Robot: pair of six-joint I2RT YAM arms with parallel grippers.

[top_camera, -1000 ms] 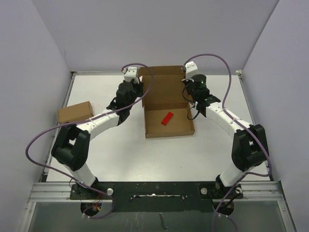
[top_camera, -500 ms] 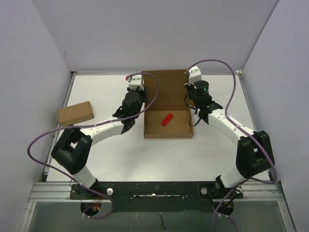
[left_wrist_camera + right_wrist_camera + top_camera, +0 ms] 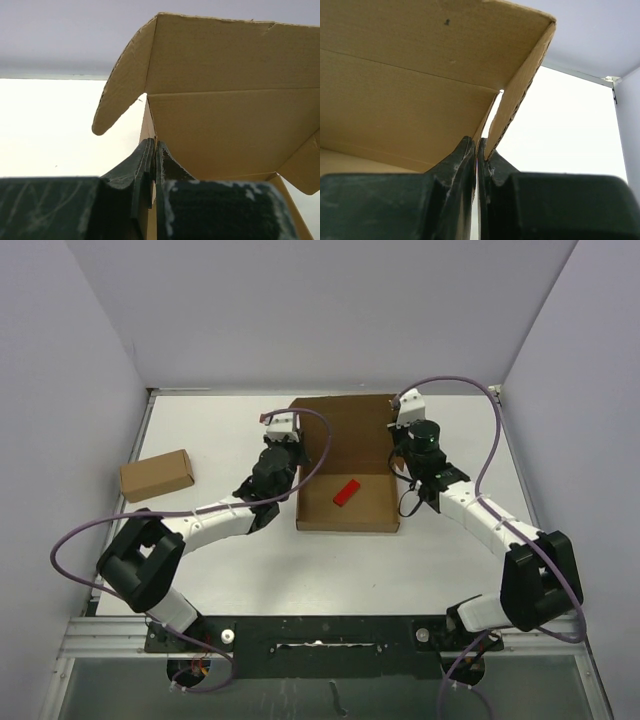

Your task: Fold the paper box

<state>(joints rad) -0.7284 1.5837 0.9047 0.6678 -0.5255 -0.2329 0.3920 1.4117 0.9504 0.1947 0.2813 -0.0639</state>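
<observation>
Jaws of the left gripper [image 3: 154,147] are pinched nearly closed on the left edge of the box's lid; the right gripper [image 3: 476,144] nips the right edge likewise. The box sits mid-table [image 3: 200,430], lid reared at the back, red block [image 3: 346,491] inside. Uneven pulling could slip a thin edge free or skew the box.
</observation>
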